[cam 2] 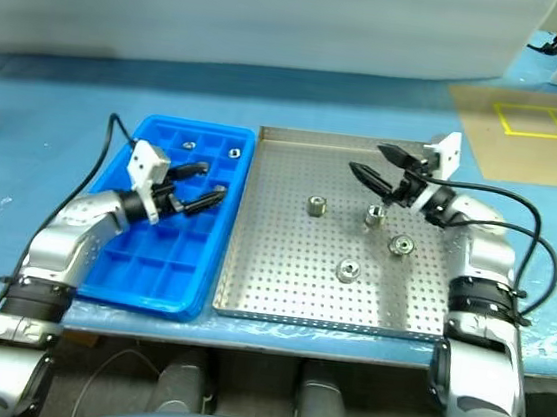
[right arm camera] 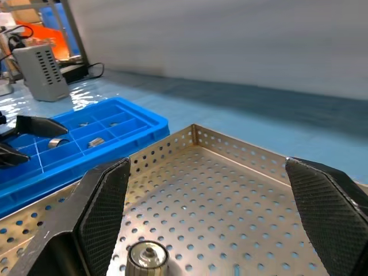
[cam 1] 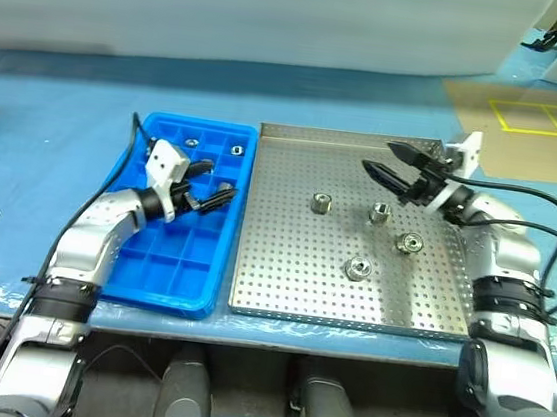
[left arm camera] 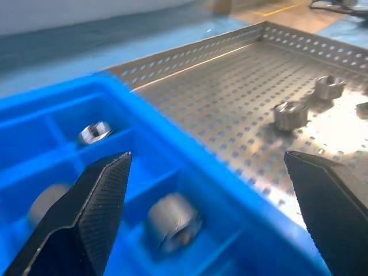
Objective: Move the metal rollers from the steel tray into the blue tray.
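Holding four metal rollers (cam 1: 356,269), steel tray (cam 1: 279,289); blue tray (cam 1: 175,300) four.

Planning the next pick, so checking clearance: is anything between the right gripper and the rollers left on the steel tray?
Nothing visible. The right gripper, open, hovers over the steel tray; four metal rollers lie apart on bare perforated base below.

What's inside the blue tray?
The blue tray holds four metal rollers, two in far compartments. The left gripper covers some squares, so more could hide there.
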Tool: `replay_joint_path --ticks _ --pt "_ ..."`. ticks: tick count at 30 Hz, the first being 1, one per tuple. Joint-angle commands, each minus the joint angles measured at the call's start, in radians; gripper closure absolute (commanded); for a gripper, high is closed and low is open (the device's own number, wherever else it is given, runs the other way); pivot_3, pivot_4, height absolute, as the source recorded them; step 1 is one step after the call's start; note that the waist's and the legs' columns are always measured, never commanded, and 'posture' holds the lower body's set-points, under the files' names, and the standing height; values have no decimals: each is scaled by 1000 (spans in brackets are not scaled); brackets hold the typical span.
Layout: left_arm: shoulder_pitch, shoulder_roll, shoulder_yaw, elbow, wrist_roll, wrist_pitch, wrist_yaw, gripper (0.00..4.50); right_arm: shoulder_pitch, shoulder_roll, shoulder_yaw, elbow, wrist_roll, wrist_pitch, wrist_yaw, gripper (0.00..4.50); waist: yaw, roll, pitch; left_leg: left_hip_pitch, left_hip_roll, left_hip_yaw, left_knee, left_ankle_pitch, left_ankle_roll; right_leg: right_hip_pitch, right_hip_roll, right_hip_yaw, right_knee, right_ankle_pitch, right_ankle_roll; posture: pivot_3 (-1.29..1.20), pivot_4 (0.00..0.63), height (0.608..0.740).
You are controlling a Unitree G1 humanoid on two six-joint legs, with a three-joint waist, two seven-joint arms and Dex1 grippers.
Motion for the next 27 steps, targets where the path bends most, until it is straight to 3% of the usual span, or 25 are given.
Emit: replay_joint_path --ticks 1,4,10,27 --pt "-59 -21 -33 26 19 -15 -23 9 55 -33 -45 -153 55 69 -54 0 -14 -1 0 0 0 0 0 0 0 0 0 0 0 0 0 -346 150 740" --pt "-108 -51 -64 60 36 -21 -37 9 111 -50 -67 -244 81 119 -96 0 -36 -1 0 0 -1 0 0 0 0 0 0 1 0 0 0 -391 150 740" --pt "-225 -103 -104 146 63 -27 -64 9 200 -63 -101 -239 91 69 -105 0 -62 -2 1 -1 -1 0 0 -1 1 0 1 2 -4 1 2 -465 150 740" --pt "-354 -199 -179 444 177 -142 -165 9 490 -65 -200 -502 159 86 -230 0 -142 -3 1 -3 -4 0 4 -4 8 5 0 2 -12 0 7 -656 150 740"
